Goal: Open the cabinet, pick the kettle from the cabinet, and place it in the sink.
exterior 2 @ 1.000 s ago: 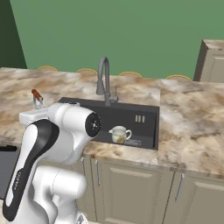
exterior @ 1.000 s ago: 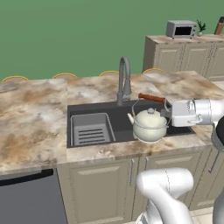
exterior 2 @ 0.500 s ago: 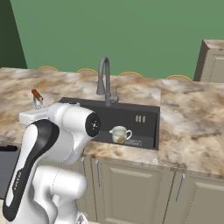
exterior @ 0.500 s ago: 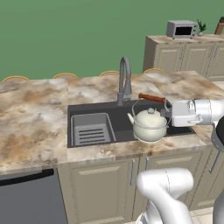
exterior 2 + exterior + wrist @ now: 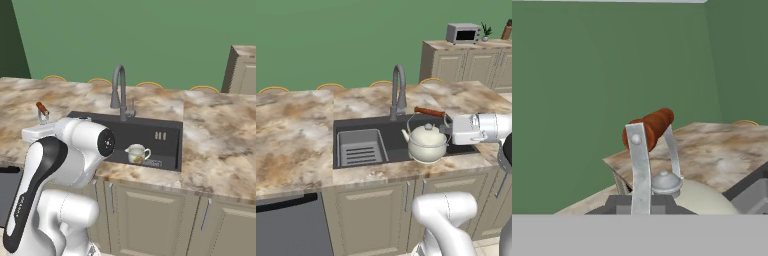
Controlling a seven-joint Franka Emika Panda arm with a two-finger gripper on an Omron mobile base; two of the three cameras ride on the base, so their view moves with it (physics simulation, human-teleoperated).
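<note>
The cream-white kettle (image 5: pixel 427 143) sits over the right half of the dark grey sink (image 5: pixel 356 127), spout pointing left, its reddish-brown handle bar (image 5: pixel 430 111) above it. My gripper (image 5: pixel 446 129) reaches in from the right and is shut on the wire handle just beside the body. In the hand view the wire handle (image 5: pixel 638 165) rises straight from my gripper (image 5: pixel 643 204), with the knobbed lid (image 5: pixel 665 182) behind it. In the right base view my arm hides the kettle except the handle bar's end (image 5: pixel 41 107). Whether the kettle touches the basin floor is unclear. The cabinet is in view.
A ribbed grey tray (image 5: pixel 361 147) fills the sink's left half, and the curved tap (image 5: pixel 398 90) stands behind the basin. A small cup (image 5: pixel 137 152) lies in the sink (image 5: pixel 155 131). Marble counter (image 5: pixel 291 135) spreads on both sides. A microwave (image 5: pixel 462 33) sits on beige units at the back right.
</note>
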